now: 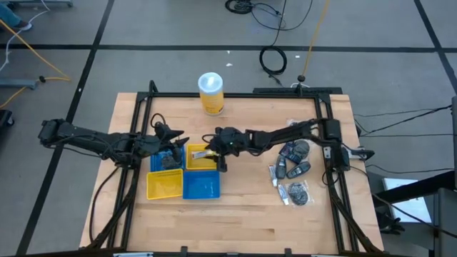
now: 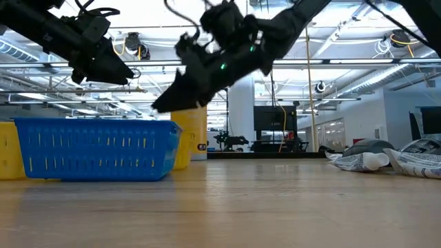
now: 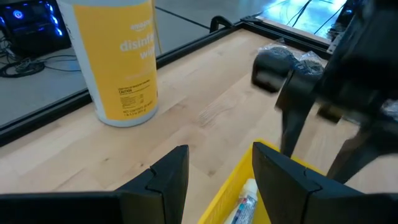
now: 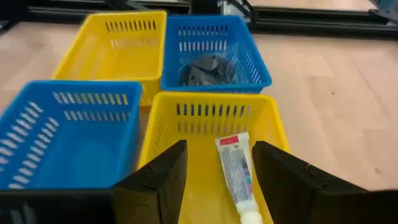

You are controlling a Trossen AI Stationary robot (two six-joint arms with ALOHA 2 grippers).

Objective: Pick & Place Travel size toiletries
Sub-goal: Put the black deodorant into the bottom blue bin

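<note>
I have the right gripper (image 1: 216, 153) hovering over the yellow tray (image 4: 211, 134) at the far right of the four-tray block, its fingers spread apart and holding nothing. A small toothpaste tube (image 4: 236, 171) lies flat on that tray's floor directly beneath the gap, so I judge this item delivered and the open fingers to be the release posture.

The left gripper (image 1: 176, 139) sits just at 9 o'clock of the right one, over the far blue tray (image 4: 214, 56), fingers parted and empty too. A dark wrapped item (image 4: 207, 68) already rests in that blue tray. The other yellow tray (image 4: 118, 53) and the near blue tray (image 4: 62, 134) look empty, though part of each floor is hidden from me.

The remaining toiletries (image 1: 293, 171) are heaped at 3 o'clock of the trays, well apart from them, near the right edge of the table (image 1: 243, 221). They lie in crinkled clear wrappers, touching and overlapping, which I expect will make a clean single pick awkward.

The yellow canister (image 1: 211, 93) stands upright at 12 o'clock of the trays, clear of the path back to the heap. The closer concern is the two grippers sitting so near each other above adjacent trays.
</note>
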